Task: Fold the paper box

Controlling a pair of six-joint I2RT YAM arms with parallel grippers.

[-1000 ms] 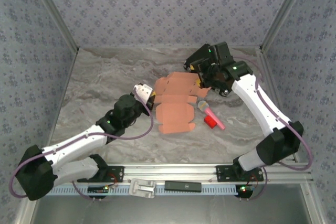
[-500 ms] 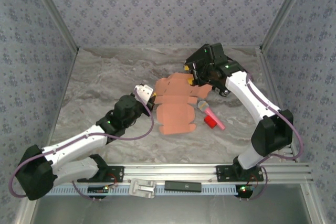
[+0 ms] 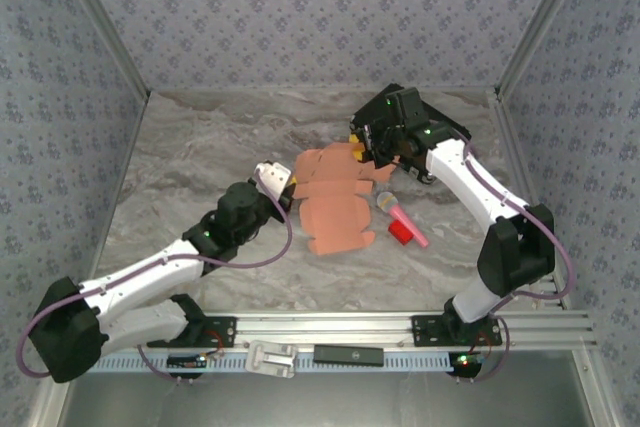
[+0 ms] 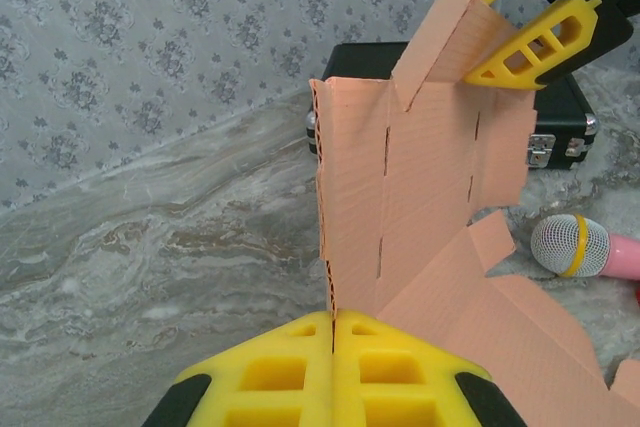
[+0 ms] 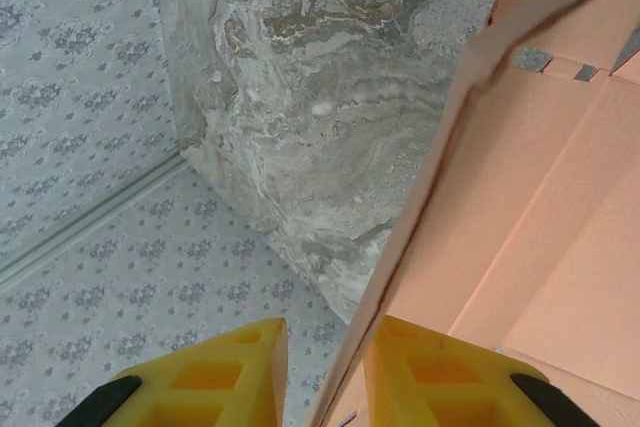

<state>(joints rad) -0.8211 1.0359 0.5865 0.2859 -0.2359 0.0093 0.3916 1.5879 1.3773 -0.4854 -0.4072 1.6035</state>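
On the worktop, the paper box lies mostly unfolded; left gripper jaws pinch one panel, right gripper jaws gape around a flap.

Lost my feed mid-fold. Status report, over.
Left hand shut on paper box left edge, panel raised upright. Right hand open, astride far flap. Pink microphone and red block beside sheet, not blocking.

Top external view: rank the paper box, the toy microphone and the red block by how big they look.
1. paper box, by far the largest, a spread sheet partly lifted
2. toy microphone, long but thin
3. red block, shorter than the microphone, though it looks thicker
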